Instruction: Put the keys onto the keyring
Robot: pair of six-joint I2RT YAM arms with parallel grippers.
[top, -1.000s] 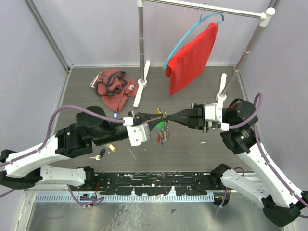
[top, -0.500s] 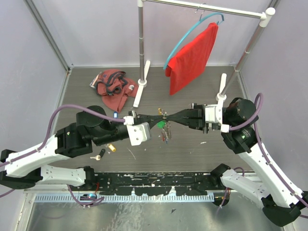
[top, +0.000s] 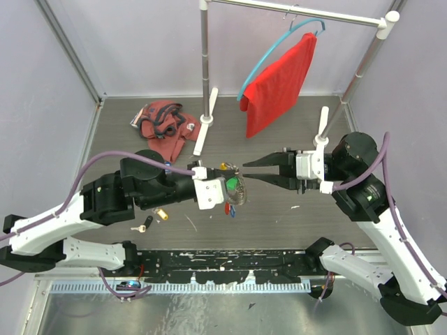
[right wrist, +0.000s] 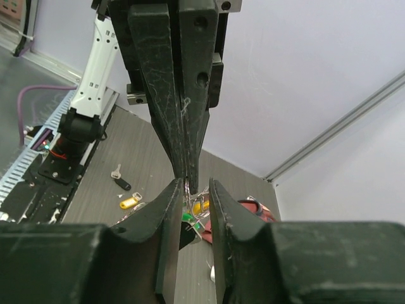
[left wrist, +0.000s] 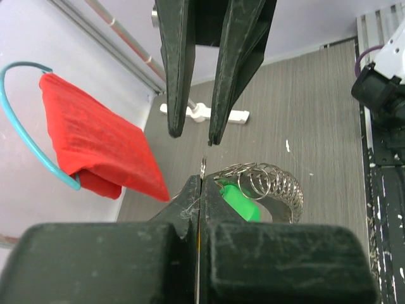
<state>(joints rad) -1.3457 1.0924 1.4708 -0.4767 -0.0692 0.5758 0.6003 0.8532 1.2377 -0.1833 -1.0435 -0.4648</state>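
Keys not yet threaded lie toward the near-left corner of the grey tabletop [top: 279, 216]: a small silver key with a yellow plastic tag [top: 161, 214] and one with a black head [top: 144, 225], touching neither arm. Over the middle, the left hand [left wrist: 200, 190] is clenched on the bunch of silver wire keyring coils [left wrist: 269, 182]. A green-headed key [left wrist: 239, 197] sits against the coils, and red and blue keys [top: 228, 208] dangle below, apparently already on. Just right, the right hand [top: 247, 169] hangs released, fingers spread, near the ring but apart from it, gripping nothing. From where I stand, it's partway: some keys hung, two to fetch.
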